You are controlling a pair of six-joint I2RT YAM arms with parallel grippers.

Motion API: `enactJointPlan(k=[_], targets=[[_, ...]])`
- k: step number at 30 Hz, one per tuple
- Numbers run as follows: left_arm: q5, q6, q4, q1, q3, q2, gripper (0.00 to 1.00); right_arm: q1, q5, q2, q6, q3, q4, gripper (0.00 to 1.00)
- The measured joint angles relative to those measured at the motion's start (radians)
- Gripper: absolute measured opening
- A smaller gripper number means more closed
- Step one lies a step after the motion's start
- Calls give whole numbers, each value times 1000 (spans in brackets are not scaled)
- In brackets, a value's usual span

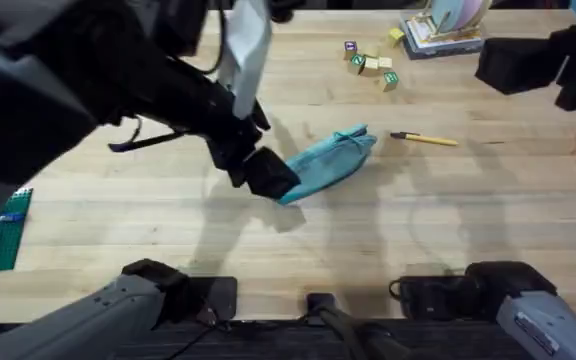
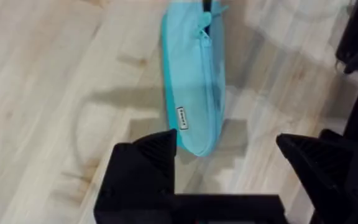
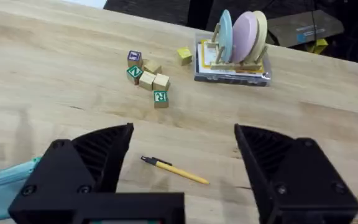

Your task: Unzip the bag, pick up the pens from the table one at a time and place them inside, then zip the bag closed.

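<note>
The bag [image 1: 330,161] lies slantwise near the middle of the overhead frame, flat on the desk [image 1: 418,230], its lower-left end at the tip of the left gripper [image 1: 268,176]. In the left wrist view the bag [image 2: 194,81] runs down from the upper middle of the frame, its zip [image 2: 205,38] shut along most of the visible length, a small label [image 2: 183,118] near its lower end. The left gripper [image 2: 229,158] stands wide open there; its fingers [image 2: 146,165] hold nothing, and one of them overlaps the bag's lower end, though whether it touches the fabric cannot be told.

A yellow pen [image 1: 426,139] with a dark end lies on the desk just right of the bag, apart from it, in the upper right of centre of the overhead frame. In the right wrist view the pen [image 3: 175,170] lies on bare wood between the fingers [image 3: 95,155] of the right gripper [image 3: 184,155], which is wide open and empty. A corner of the bag [image 3: 8,176] shows at the lower left of that view.

Lettered blocks [image 1: 371,64] sit in a loose cluster in the upper part of the overhead frame, beyond the pen. Right of them a rack [image 3: 238,43] holds upright plates. A green mat [image 1: 0,230] lies at the left edge of the overhead frame.
</note>
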Motion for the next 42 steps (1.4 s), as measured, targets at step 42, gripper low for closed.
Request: enactJointPlan(k=[42], targets=[[-44,-152,62,-51,-3,257,976,0,0,0,0,0,0,996]])
